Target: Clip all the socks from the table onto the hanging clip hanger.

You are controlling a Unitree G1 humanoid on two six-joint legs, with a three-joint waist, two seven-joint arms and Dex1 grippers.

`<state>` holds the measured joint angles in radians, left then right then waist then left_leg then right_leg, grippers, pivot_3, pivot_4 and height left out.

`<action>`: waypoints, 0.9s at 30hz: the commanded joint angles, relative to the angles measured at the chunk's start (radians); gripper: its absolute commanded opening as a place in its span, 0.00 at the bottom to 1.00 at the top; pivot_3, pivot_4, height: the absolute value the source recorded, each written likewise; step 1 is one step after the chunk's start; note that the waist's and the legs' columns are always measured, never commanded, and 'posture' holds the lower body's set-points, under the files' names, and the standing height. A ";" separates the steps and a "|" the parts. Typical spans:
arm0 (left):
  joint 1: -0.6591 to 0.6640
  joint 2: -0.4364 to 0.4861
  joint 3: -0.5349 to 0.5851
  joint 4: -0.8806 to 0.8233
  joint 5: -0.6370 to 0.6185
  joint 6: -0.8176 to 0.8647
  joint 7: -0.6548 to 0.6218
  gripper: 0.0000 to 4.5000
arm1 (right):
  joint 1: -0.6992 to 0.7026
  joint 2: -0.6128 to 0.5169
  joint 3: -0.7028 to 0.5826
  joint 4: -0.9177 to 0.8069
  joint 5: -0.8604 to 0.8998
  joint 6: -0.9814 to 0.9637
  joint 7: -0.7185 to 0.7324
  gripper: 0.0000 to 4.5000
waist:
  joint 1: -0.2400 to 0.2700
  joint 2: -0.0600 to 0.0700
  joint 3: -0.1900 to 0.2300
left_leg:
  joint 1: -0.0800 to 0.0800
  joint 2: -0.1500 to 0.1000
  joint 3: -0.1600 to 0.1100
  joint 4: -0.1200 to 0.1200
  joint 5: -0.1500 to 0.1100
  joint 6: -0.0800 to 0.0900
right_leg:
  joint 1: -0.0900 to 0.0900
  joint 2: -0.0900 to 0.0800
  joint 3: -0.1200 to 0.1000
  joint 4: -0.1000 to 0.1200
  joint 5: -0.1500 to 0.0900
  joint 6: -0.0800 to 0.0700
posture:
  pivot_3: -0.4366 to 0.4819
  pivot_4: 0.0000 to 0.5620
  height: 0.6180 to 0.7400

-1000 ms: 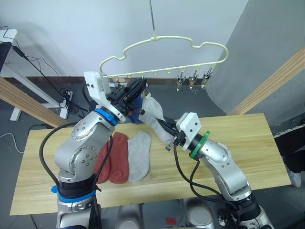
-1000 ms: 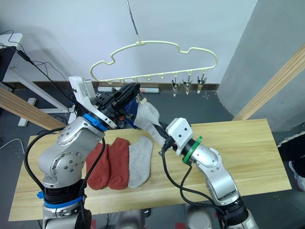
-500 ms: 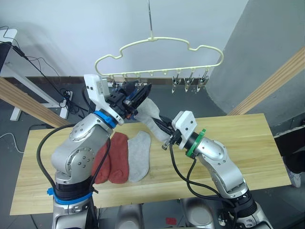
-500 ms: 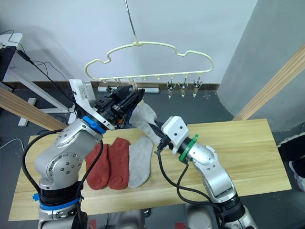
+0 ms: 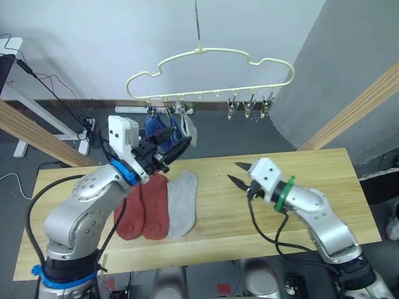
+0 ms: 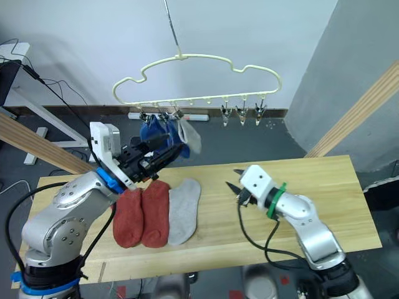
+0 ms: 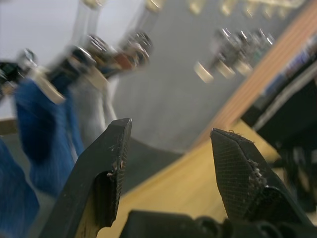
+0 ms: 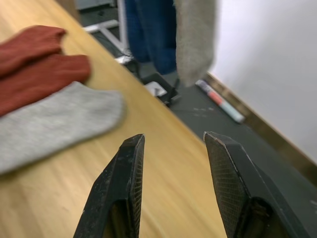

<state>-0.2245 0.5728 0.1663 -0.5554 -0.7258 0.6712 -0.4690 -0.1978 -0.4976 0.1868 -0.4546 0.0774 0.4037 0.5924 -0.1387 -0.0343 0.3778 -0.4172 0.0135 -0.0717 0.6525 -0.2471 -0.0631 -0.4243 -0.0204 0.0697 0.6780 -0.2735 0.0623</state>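
The cream clip hanger (image 5: 206, 94) hangs above the table's far edge. Two blue socks (image 5: 159, 128) and a grey sock (image 5: 189, 128) dangle from its left clips. My left gripper (image 5: 177, 143) is just below and in front of them, open and empty; the left wrist view shows the hanging socks beyond its gripper (image 7: 171, 128). On the table (image 5: 324, 174) two rust-red socks (image 5: 143, 208) lie beside a grey sock (image 5: 181, 202). My right gripper (image 5: 235, 172) hovers open over the table's middle, right of that grey sock (image 8: 54, 124).
Three empty metal clips (image 5: 250, 106) hang at the hanger's right end. Slanted wooden poles (image 5: 355, 106) stand behind the table on the right and on the left (image 5: 31, 134). Cables and a white frame (image 5: 37, 112) lie on the floor at far left.
Both grippers opened and let go of the grey sock, which now hangs from a clip. The right arm drew back down over the table; the left gripper dropped away from the hanger.
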 commanded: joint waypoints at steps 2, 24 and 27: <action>0.060 0.097 0.029 -0.091 0.005 -0.089 -0.177 0.62 | -0.052 -0.003 -0.114 -0.112 0.072 0.107 -0.025 0.44 | -0.001 0.000 0.000 | 0.001 0.000 0.000 -0.004 0.001 -0.002 | -0.001 0.000 0.000 0.000 0.000 0.000 | 0.24 0.67 1.00; -0.056 0.157 0.012 -0.042 -0.006 -0.136 -0.287 0.62 | -0.264 0.122 -0.107 -0.248 0.174 0.417 -0.201 0.44 | 0.000 0.000 0.000 | -0.002 0.000 0.001 -0.007 0.002 -0.002 | -0.004 -0.001 -0.001 -0.004 0.003 -0.005 | 0.25 0.63 1.00; -0.066 0.147 0.001 -0.045 -0.003 -0.134 -0.273 0.62 | -0.299 0.162 -0.069 -0.205 0.149 0.403 -0.242 0.44 | 0.000 0.000 0.000 | -0.002 0.000 0.000 -0.007 0.002 -0.002 | -0.004 -0.001 -0.001 -0.003 0.003 -0.005 | 0.25 0.62 1.00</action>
<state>-0.2861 0.7226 0.1638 -0.5813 -0.7253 0.5417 -0.7510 -0.4736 -0.3551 0.0999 -0.6536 0.2447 0.8300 0.3780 -0.1387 -0.0339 0.3780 -0.4190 0.0140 -0.0714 0.6453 -0.2453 -0.0649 -0.4282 -0.0210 0.0685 0.6750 -0.2708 0.0571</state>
